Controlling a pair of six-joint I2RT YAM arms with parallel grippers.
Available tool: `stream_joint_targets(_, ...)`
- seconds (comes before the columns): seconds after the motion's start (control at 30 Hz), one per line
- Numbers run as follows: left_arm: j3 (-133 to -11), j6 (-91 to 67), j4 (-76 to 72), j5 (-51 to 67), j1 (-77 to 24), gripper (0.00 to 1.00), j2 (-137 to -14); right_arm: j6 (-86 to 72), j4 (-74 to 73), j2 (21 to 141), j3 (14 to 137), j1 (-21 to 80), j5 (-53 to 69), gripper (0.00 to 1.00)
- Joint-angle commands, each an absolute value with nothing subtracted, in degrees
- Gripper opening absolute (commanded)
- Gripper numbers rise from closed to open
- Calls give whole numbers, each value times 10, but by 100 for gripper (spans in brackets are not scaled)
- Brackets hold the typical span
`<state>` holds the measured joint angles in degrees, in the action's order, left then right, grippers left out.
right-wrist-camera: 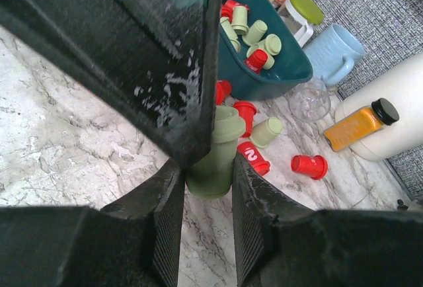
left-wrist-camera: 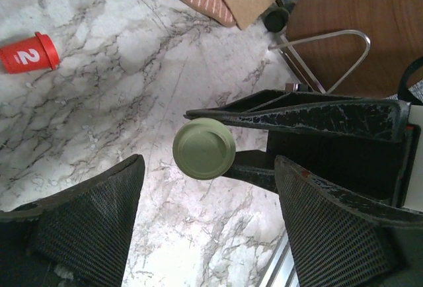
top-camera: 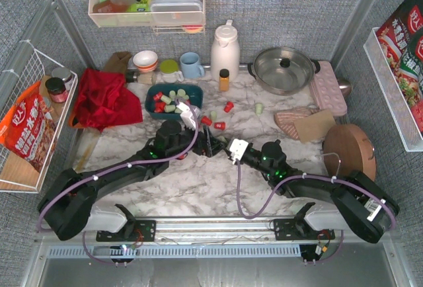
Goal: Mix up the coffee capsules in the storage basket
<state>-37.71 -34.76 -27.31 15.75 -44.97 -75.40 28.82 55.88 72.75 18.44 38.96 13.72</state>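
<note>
Nearest the wrist lens: left gripper (left-wrist-camera: 208, 160), mesh-padded fingers spread wide, gripping nothing. Between them, touching neither, sits one mint-green capsule (left-wrist-camera: 203, 148), seen end-on. It is clamped by the right gripper (right-wrist-camera: 206, 171), whose thin black fingers cross the same gap

Reads as a mid-air handover over the marble table top (top-camera: 198, 188), just short of the storage basket (top-camera: 196, 90)

Risks from here:
- left fingers closing could catch the right gripper's fingers along with the capsule; a pinch or knock could pop it free
- right gripper letting go before the left has a firm hold; capsule would drop to the marble and, being tapered, likely roll
- loose capsules (top-camera: 218, 125), red and green, lie on the marble between grippers and basket; a low sweep toward the basket would scatter them

Pose, left to right:
- left arm reaches from its near-left base up and inward, wrist close by the basket's near wall, gripper pointing toward its partner
- right arm reaches in low from the near-right base to meet it at table centre

Basket sits behind the left wrist, holding the heaped capsules (top-camera: 173, 102); reds bunch at its left end, so mixing looks unfinished
</note>
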Motion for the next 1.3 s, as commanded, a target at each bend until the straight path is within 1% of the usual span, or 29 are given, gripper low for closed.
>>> stream_joint_targets(0.0,-383,-357,-312,177,-455,87,-768,291,581,723,185,391,138,15)
stream_joint_targets(0.13,-391,-357,-315,179,-459,82,-787,290,581,720,184,391,139,15)
stream_joint_targets(0.23,-393,-362,-325,176,-459,76,-799,291,579,717,184,391,139,15)
stream_joint_targets(0.43,-397,-367,-345,174,-461,56,-812,290,575,717,185,391,145,16)
stream_joint_targets(0.5,-398,-369,-349,174,-461,47,-815,290,574,717,185,392,147,16)
stream_joint_targets(0.53,-398,-371,-353,173,-461,45,-817,290,573,717,186,392,149,16)
stream_joint_targets(0.8,-395,-377,-365,176,-462,41,-823,289,564,719,191,393,156,18)
stream_joint_targets(0.87,-394,-377,-367,174,-462,39,-822,288,560,718,193,392,156,21)
stream_joint_targets(0.93,-394,-376,-366,170,-463,39,-820,288,551,717,195,392,155,27)
stream_joint_targets(1.07,-391,-373,-365,161,-463,38,-815,290,535,718,200,393,160,42)
stream_joint_targets(1.13,-389,-372,-364,155,-463,38,-811,290,534,720,201,393,160,52)
stream_joint_targets(1.17,-386,-371,-364,150,-463,37,-807,289,535,720,201,392,158,61)
stream_joint_targets(1.2,-383,-371,-363,143,-463,37,-802,288,537,719,200,393,154,87)
stream_joint_targets(1.23,-379,-369,-362,135,-463,37,-797,286,540,719,199,393,149,98)
stream_joint_targets(1.27,-375,-368,-359,123,-463,37,-791,285,542,718,198,393,145,99)
